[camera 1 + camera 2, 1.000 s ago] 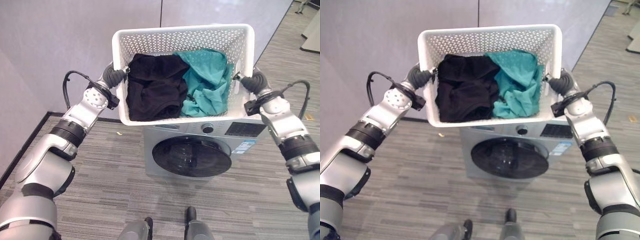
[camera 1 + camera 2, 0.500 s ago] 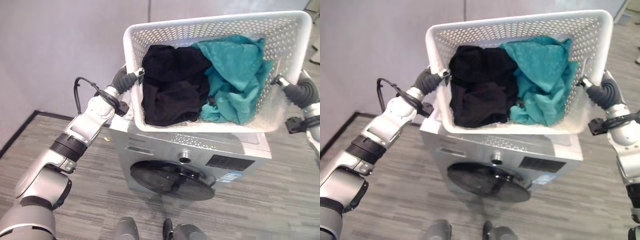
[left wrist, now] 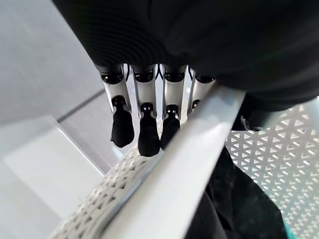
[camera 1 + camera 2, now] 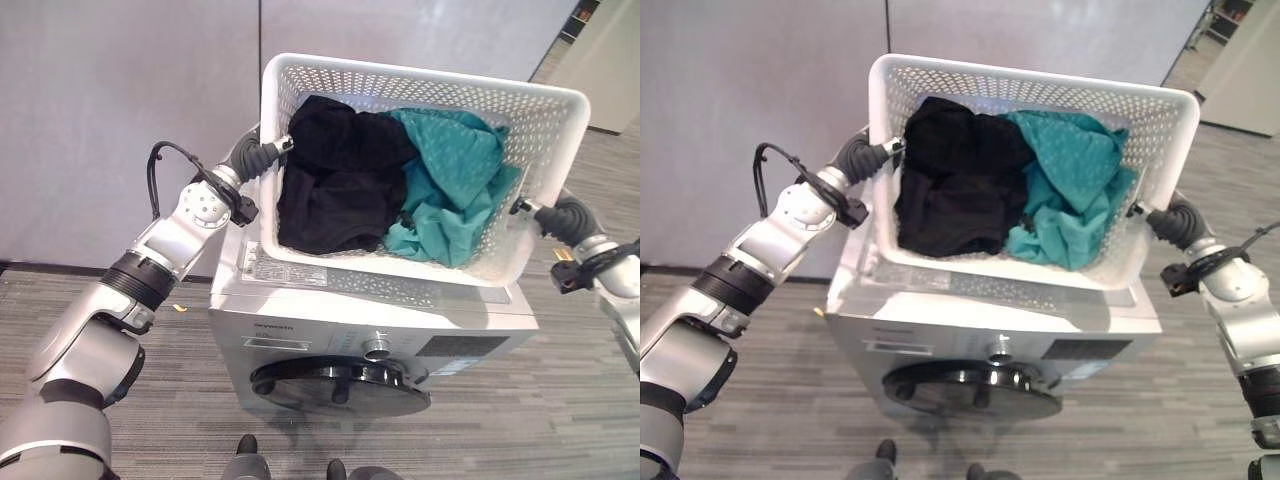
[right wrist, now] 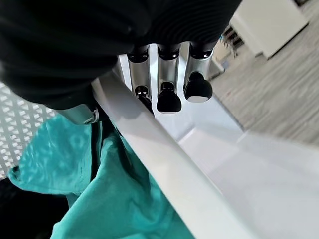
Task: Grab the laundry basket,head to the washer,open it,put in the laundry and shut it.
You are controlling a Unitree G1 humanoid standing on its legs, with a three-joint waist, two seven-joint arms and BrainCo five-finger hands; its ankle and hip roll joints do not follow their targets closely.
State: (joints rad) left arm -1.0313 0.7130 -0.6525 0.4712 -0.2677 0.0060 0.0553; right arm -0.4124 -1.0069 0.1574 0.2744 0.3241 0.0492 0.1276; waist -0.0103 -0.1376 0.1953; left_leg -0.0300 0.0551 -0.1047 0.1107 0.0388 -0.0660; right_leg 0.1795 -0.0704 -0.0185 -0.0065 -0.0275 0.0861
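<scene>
- Grey wall (image 4: 130,100) behind my washer (image 4: 330,340), door shut.
- My left hand (image 4: 262,156) and right hand (image 4: 1167,219) each clamp the basket (image 4: 420,82) rim.
- Black clothes (image 4: 335,180) lie beside teal clothes (image 4: 450,190).

Plain grey wall (image 4: 120,110) above striped grey carpet (image 4: 590,400).
</scene>
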